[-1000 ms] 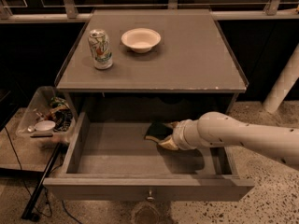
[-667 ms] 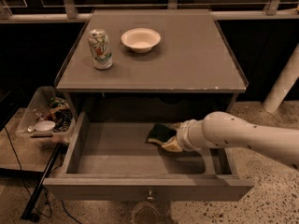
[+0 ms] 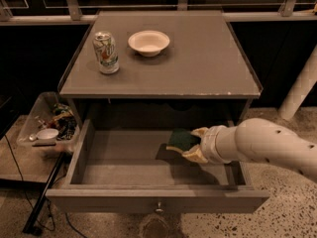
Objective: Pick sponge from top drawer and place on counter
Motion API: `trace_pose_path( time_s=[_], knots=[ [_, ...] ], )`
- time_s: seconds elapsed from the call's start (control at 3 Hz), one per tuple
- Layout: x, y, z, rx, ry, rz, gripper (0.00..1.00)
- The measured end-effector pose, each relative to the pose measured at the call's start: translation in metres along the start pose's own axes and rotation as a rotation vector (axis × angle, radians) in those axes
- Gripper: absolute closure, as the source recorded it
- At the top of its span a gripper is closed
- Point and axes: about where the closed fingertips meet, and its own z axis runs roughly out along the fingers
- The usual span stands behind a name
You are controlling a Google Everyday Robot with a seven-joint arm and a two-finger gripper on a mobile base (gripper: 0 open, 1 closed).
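Camera view: inside the open top drawer [image 3: 124, 165], the gripper [image 3: 194, 144] pinches the green-and-yellow sponge [image 3: 181, 139] by its right end, already lifting it. Beyond and above the gripper, the tabletop [image 3: 208, 58] carries a soda can [image 3: 106, 52] and a white bowl [image 3: 148, 42], both to its left.

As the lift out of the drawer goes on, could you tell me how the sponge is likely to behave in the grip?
The pincer is shut on the sponge inside the top drawer. Small and flat, it probably weighs little. Held at one end without visibly drooping, it seems fairly stiff, though likely squashy when squeezed.
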Motion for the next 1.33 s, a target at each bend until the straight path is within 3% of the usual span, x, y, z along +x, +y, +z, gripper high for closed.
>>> trace_pose_path(
  time_s=[0.67, 1.33],
  knots=[
    [-0.050, -0.020, -0.080, 0.035, -0.088, -0.084, 1.00],
    [-0.129, -0.077, -0.144, 0.104, -0.155, -0.204, 1.00]
  ],
)
